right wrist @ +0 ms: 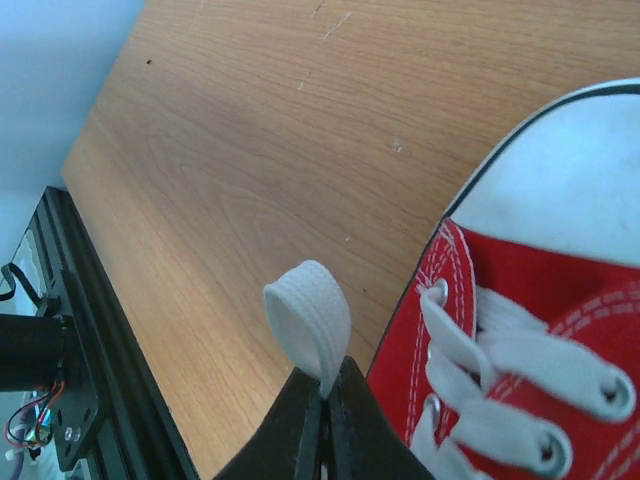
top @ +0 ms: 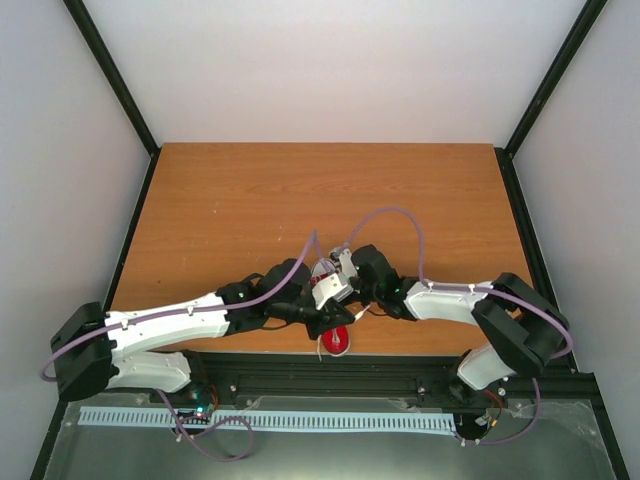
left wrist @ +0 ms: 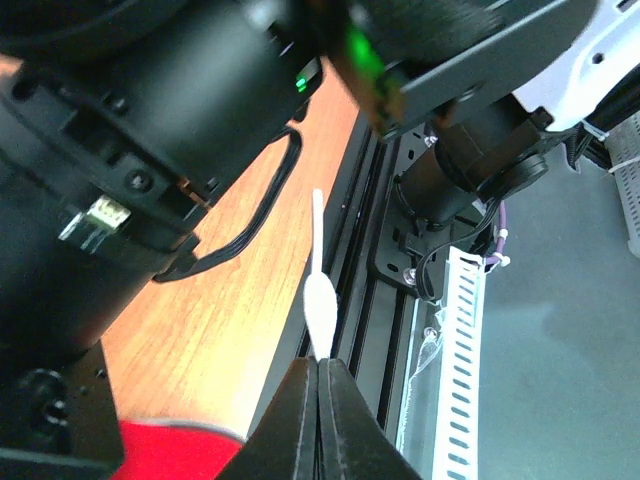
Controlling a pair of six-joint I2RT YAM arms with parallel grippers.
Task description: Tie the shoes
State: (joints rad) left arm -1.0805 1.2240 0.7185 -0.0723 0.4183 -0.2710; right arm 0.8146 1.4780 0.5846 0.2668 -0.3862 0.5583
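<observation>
Shoe [right wrist: 520, 270] at table [right wrist: 250, 150] edge; left gripper [left wrist: 320, 368] clamps a lace tip [left wrist: 320, 300], right gripper [right wrist: 326, 388] clamps a folded loop [right wrist: 308, 318], apparently to form a bow.

From above, the sneaker [top: 337, 341] is mostly hidden.

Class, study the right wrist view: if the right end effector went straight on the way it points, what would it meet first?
Beyond the lace loop the right end effector pinches, probably bare wooden tabletop; the red sneaker sits beside that line. Depth is unclear.
</observation>
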